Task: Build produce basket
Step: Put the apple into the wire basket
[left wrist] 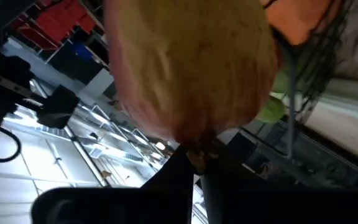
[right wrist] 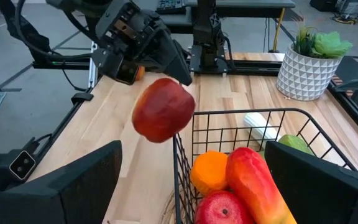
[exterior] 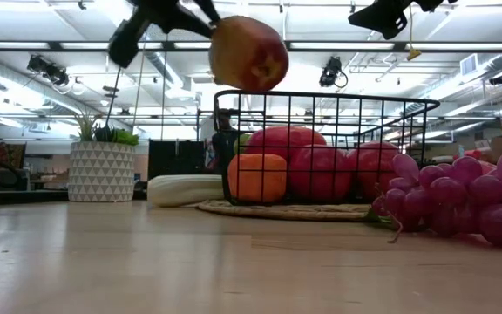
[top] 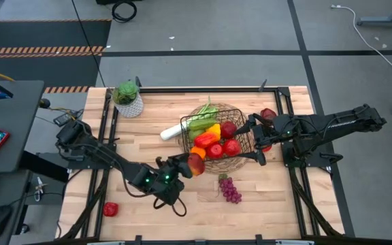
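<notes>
beside the basket [top: 218, 136] — left gripper [top: 190, 165] fingers largely hidden behind apple [top: 197, 163].

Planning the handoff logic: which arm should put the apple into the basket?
Left. Its gripper already holds the apple in the air beside the basket rim. The right gripper is open at the far side.

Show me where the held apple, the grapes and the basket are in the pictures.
apple [right wrist: 163, 110], right wrist view, middle of its red skin
grapes [top: 231, 190], high view, centre of the purple bunch
basket [exterior: 321, 94], low view, top rim wire
</notes>
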`<state>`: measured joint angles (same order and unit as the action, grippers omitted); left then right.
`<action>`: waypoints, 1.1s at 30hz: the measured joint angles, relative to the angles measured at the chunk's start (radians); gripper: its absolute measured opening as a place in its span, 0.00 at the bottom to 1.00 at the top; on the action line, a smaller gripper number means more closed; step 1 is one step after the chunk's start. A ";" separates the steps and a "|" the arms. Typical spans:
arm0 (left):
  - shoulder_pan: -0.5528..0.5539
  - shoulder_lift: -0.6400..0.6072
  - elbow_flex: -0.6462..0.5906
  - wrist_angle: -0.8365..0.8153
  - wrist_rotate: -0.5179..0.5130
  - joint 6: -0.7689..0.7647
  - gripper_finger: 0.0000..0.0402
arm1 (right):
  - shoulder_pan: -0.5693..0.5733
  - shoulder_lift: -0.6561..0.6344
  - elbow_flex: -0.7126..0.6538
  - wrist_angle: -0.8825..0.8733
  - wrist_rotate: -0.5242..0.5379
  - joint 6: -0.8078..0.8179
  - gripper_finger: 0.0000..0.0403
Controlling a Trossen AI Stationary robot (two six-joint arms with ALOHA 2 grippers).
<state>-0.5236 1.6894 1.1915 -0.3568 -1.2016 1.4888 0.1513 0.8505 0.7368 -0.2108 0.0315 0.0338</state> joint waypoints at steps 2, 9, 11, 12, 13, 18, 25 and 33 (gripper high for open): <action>0.013 0.000 0.000 0.041 0.010 0.020 0.03 | 0.000 0.000 0.000 0.000 0.000 0.000 0.99; 0.054 -0.006 0.000 0.230 0.095 0.018 0.03 | 0.000 0.000 0.000 0.000 0.000 0.000 0.99; 0.066 -0.019 0.000 0.300 0.150 0.022 0.03 | 0.000 0.000 0.000 0.000 0.000 0.001 0.99; 0.073 -0.028 0.000 0.318 0.174 0.025 0.03 | 0.000 0.000 0.000 0.000 0.000 0.000 0.99; 0.079 -0.035 0.000 0.336 0.196 0.027 0.03 | 0.000 0.000 0.000 0.000 0.000 0.000 0.99; 0.138 -0.047 0.000 0.429 0.328 0.000 0.03 | 0.000 0.000 0.000 0.001 0.000 0.000 0.99; 0.256 -0.048 0.001 0.463 0.503 -0.267 0.03 | 0.000 0.000 0.000 0.008 0.000 0.000 0.99; 0.361 -0.048 0.001 0.420 0.714 -0.642 0.03 | 0.000 0.000 0.000 0.008 0.000 0.000 0.99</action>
<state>-0.1627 1.6417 1.1923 0.0633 -0.4877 0.8467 0.1512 0.8509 0.7365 -0.2028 0.0319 0.0338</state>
